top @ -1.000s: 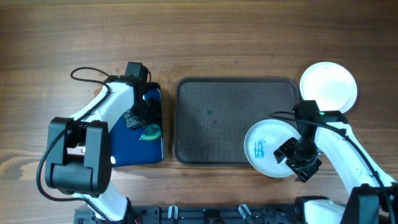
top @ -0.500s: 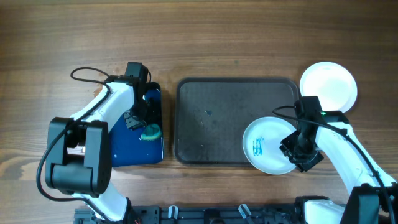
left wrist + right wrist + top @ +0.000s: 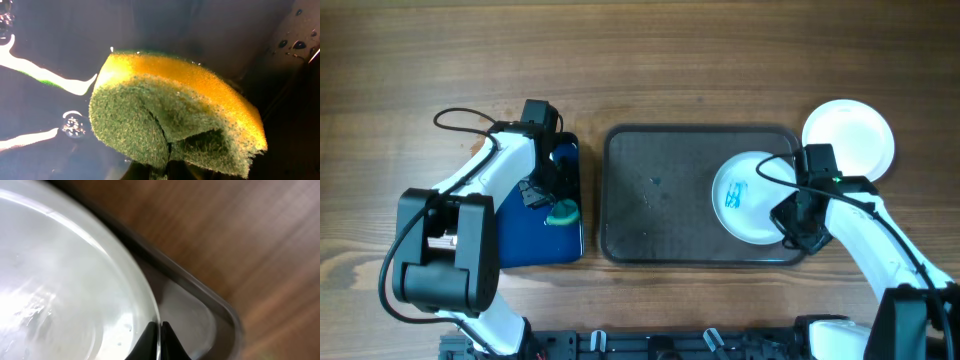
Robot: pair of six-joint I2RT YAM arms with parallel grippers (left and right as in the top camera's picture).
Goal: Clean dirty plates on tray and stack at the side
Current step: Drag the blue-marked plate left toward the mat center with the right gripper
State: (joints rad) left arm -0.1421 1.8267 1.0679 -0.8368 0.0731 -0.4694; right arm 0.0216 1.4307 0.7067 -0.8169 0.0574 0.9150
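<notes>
Our right hand [image 3: 788, 222] is pinched onto the rim of a plate [image 3: 748, 195]. The wrist view shows both fingertips [image 3: 142, 347] pressed together on that white edge. The plate is over the right part of the tray [image 3: 660, 205], its right edge near the tray's rim, with blue scribbles [image 3: 734, 197] left of its centre. We cannot tell whether it rests flat or is lifted. A second plate [image 3: 855, 135] sits on the counter [image 3: 670, 60] just past the tray's far right corner. Our left hand [image 3: 548, 198] hangs over the blue tray [image 3: 535, 245], nipping a folded yellow-and-green sponge [image 3: 170, 120].
</notes>
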